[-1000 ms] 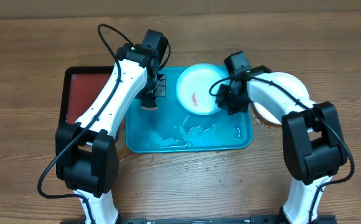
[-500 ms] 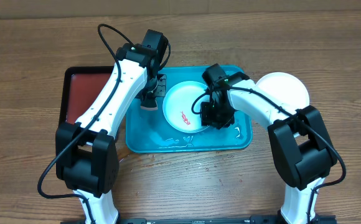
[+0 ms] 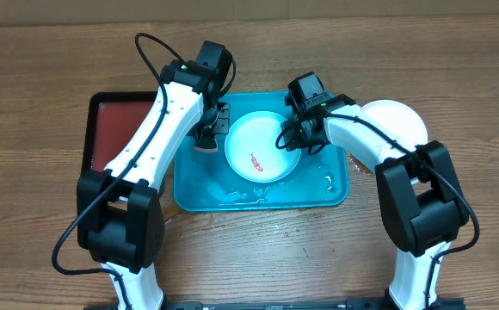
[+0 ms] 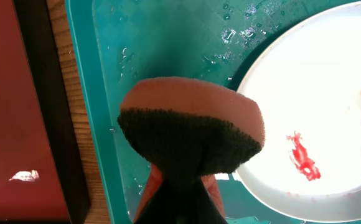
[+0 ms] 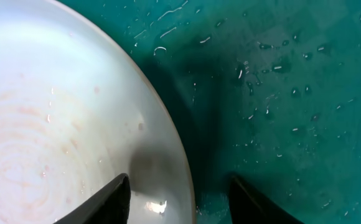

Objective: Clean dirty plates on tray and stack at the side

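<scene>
A pale cyan plate [image 3: 258, 148] with a small red smear lies flat in the middle of the turquoise tray [image 3: 323, 188]. My left gripper [image 3: 206, 138] is shut on an orange sponge [image 4: 190, 130] with a dark scouring face, held well above the tray floor [image 4: 106, 93] left of the plate [image 4: 317, 112]. My right gripper [image 3: 294, 138] is open at the plate's right rim. In the right wrist view its fingers [image 5: 179, 182] straddle the rim [image 5: 75, 124] and are closing, over the wet tray [image 5: 280, 93]. A white plate [image 3: 397, 120] lies on the table right of the tray. No yellow-green plate shows.
A black tray with a red inside [image 3: 116, 129] sits on the wooden table directly left of the turquoise tray, also in the left wrist view [image 4: 12, 93]. Water drops lie on the turquoise tray floor. The right arm reaches over the white plate.
My right gripper carried the pale cyan plate from the tray's top right to its middle, set it down, then drew back up to the plate's right rim. The left arm has not moved.
</scene>
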Action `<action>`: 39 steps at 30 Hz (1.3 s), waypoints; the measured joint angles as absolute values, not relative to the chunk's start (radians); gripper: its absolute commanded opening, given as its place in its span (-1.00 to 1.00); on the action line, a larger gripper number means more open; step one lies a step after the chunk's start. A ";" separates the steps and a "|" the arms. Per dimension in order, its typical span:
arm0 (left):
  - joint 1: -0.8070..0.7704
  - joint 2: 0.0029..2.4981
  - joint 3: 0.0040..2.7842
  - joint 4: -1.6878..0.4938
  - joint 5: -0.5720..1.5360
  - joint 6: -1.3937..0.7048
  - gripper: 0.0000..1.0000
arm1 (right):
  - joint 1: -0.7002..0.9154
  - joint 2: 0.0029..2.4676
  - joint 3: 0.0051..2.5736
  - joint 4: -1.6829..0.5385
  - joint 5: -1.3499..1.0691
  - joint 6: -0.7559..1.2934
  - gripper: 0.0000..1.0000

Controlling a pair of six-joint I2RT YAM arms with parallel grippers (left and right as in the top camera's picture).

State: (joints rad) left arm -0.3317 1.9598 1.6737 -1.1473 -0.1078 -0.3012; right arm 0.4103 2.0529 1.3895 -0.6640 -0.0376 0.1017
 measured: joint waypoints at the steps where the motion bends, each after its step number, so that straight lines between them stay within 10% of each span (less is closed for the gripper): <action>1: -0.332 1.960 1.674 -1.147 -0.108 -0.301 -0.92 | 0.410 2.053 1.390 -0.661 -0.037 0.097 -0.03; 11: -0.332 1.960 1.674 -1.127 -0.108 -0.301 -0.92 | 0.410 2.065 1.390 -0.605 -0.037 0.108 -0.93; 39: -0.332 1.960 1.416 -0.826 0.009 -0.303 -0.92 | 0.486 2.048 1.356 -0.677 -0.212 0.609 -0.93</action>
State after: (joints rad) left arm -0.3325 1.9598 1.4158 -0.8257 0.0086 -0.3031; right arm 0.4858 2.0483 1.3563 -0.6765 -0.2115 0.6086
